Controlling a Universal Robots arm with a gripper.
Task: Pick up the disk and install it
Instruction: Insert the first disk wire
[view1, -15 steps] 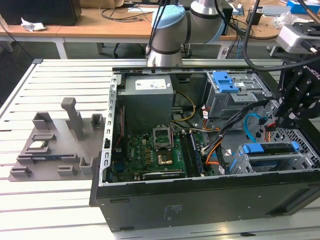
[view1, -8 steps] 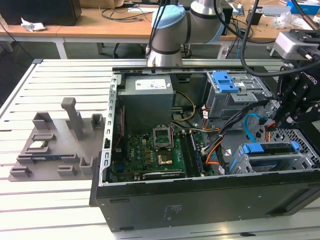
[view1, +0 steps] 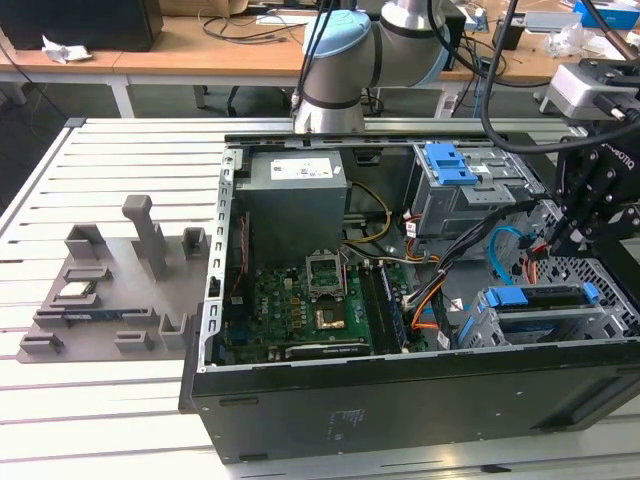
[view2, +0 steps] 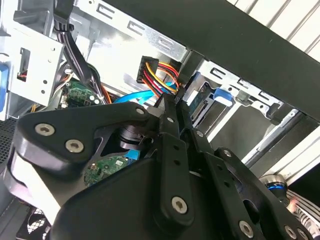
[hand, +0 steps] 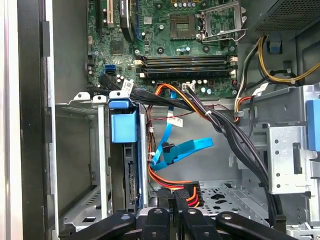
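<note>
The disk (view1: 538, 297), clipped in its bright blue frame, sits on edge inside the grey metal drive cage (view1: 480, 320) at the open computer case's front corner, on the exterior view's right. In the first wrist view the disk's blue tab (hand: 123, 127) and its dark edge lie in the cage slot. The black gripper (view1: 562, 243) hangs just above and behind the cage, apart from the disk. In both wrist views its fingers (hand: 181, 199) are closed on something narrow, and the gripper (view2: 176, 107) points toward the disk (view2: 204, 100) and a bundle of coloured wires.
The case holds a green motherboard (view1: 300, 310), a grey power supply box (view1: 295, 195) and a blue-handled drive bay (view1: 455, 175). Black, orange and blue cables (hand: 185, 150) cross the space beside the cage. A grey fixture plate (view1: 110, 290) lies on the slatted table at the exterior view's left.
</note>
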